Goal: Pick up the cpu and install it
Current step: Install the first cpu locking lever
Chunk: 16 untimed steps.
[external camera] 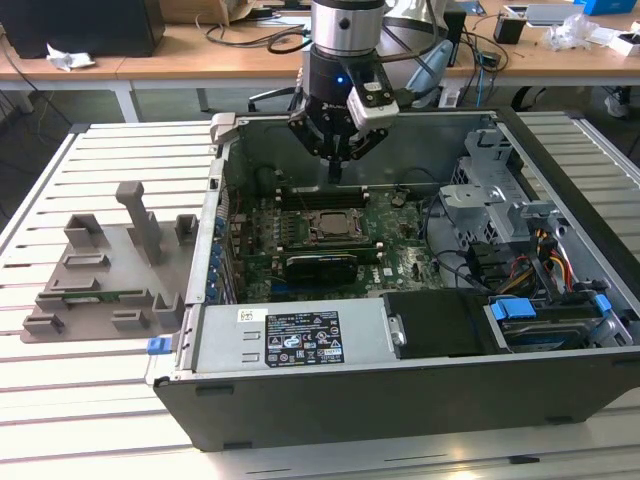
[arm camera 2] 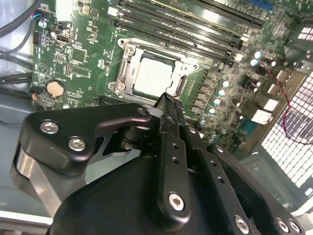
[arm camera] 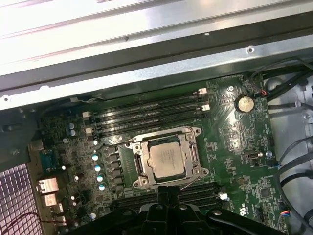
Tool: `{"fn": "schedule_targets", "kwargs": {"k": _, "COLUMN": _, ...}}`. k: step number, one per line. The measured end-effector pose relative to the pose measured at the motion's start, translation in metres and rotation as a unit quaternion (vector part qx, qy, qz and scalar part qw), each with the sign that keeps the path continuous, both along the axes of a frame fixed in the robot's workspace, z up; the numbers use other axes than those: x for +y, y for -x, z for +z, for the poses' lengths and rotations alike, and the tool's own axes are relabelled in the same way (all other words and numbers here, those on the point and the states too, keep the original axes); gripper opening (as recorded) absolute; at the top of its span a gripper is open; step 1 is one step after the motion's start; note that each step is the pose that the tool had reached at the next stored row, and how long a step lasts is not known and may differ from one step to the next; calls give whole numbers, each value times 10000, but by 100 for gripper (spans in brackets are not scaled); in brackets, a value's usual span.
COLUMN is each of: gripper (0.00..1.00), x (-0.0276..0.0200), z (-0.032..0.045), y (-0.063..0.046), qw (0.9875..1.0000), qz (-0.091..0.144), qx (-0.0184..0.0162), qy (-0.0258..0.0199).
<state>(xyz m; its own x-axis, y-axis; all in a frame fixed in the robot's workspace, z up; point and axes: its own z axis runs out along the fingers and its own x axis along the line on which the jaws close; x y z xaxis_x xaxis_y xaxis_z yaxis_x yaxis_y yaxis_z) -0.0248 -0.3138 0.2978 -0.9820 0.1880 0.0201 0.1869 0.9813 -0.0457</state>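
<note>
While fingers (external camera: 334,170) hover, cpu (arm camera: 167,160) sits socketed.

Matt silvery metal cpu (arm camera: 167,162); glossy green motherboard (arm camera: 230,142); matt black gripper (arm camera 2: 167,104); brushed grey steel case (external camera: 400,385).

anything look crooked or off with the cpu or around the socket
Nothing stands out. The cpu lies flat and square inside the socket frame in both wrist views, and the end effector hangs above the motherboard, holding nothing.
</note>
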Motion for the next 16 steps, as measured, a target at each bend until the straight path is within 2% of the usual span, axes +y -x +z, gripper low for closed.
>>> {"fn": "schedule_targets", "kwargs": {"k": 6, "gripper": 11, "x": 0, "z": 0, "y": 0, "qw": 9997, "qz": 257, "qx": 0, "qy": 0}}
{"fn": "schedule_targets", "kwargs": {"k": 8, "gripper": 11, "x": 0, "z": 0, "y": 0, "qw": 9992, "qz": 398, "qx": 0, "qy": 0}}
{"fn": "schedule_targets", "kwargs": {"k": 10, "gripper": 11, "x": 0, "z": 0, "y": 0, "qw": 9977, "qz": 682, "qx": 0, "qy": 0}}
{"fn": "schedule_targets", "kwargs": {"k": 16, "gripper": 11, "x": 0, "z": 0, "y": 0, "qw": 9949, "qz": 1010, "qx": 0, "qy": 0}}
